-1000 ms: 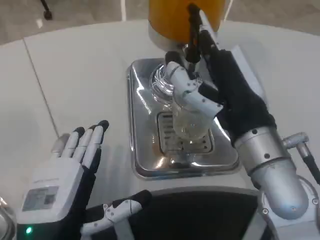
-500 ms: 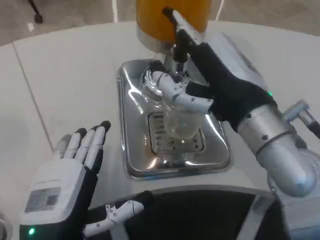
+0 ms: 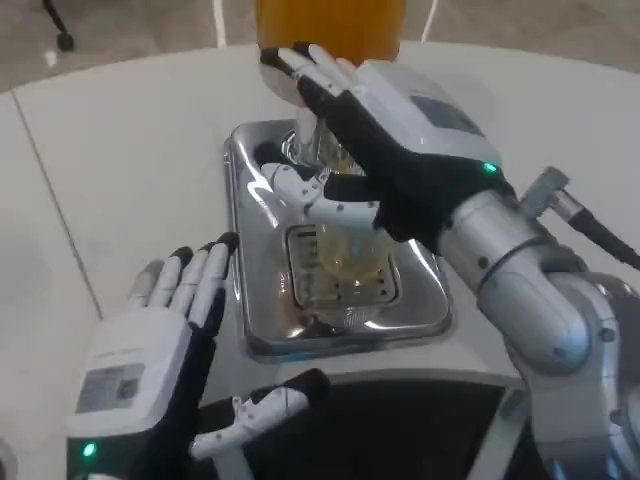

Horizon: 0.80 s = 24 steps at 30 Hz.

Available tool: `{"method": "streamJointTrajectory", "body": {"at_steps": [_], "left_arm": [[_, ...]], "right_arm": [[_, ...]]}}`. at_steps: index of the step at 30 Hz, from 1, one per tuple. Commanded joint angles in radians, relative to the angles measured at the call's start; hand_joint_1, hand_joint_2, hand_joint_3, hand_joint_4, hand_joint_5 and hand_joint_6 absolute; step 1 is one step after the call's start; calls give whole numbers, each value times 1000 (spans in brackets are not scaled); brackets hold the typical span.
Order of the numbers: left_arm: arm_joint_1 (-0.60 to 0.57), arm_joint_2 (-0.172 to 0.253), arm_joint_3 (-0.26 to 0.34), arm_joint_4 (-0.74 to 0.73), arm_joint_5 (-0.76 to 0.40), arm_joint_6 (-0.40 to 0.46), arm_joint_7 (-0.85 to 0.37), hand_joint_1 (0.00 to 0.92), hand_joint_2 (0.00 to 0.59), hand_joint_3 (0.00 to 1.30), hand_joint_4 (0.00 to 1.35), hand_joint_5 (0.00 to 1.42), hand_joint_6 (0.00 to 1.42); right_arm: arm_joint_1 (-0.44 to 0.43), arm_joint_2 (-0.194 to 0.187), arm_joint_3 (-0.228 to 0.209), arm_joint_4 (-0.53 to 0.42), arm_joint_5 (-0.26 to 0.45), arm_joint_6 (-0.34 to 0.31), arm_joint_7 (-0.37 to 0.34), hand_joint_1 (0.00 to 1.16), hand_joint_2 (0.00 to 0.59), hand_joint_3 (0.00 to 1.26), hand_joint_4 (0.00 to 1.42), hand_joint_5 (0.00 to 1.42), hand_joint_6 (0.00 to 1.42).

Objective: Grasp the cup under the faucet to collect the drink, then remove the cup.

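While below the open right robot hand (image 3: 385,165), cup (image 3: 350,250) over tray (image 3: 425,310); left robot hand (image 3: 165,340) open.

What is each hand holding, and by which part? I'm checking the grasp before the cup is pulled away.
The right hand is open at the tap above the clear glass cup, over the shiny metal drip tray. The left hand holds nothing, fingers spread.

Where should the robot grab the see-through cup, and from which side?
Around its middle, coming from the right side. The cup stands upright on the silver drip tray under the orange dispenser, so its round wall is free while the top stays open. The right hand is not around it yet.
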Motion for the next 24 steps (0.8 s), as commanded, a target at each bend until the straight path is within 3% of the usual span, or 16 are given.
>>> {"method": "streamJointTrajectory", "body": {"at_steps": [1, 5, 17, 24], "left_arm": [[-35, -19, -21, 31, 32, 14, 25, 15, 70, 0, 0, 0, 0], [-54, -39, -31, 52, 48, 24, 43, 21, 59, 0, 0, 0, 0], [-225, -129, -82, 203, 35, 72, 100, 126, 46, 0, 0, 0, 0], [-288, -158, -111, 256, 30, 79, 113, 151, 50, 0, 0, 0, 0]], "right_arm": [[-19, 14, 58, 22, -64, 10, 59, 354, 512, 34, 0, 3, 83], [-14, 32, 35, 17, -71, 20, 76, 352, 515, 34, 0, 3, 81], [-1, 46, 21, 4, -100, 22, 108, 353, 519, 34, 0, 3, 81], [7, 47, 0, -6, -107, 19, 118, 362, 524, 34, 0, 3, 81]]}}
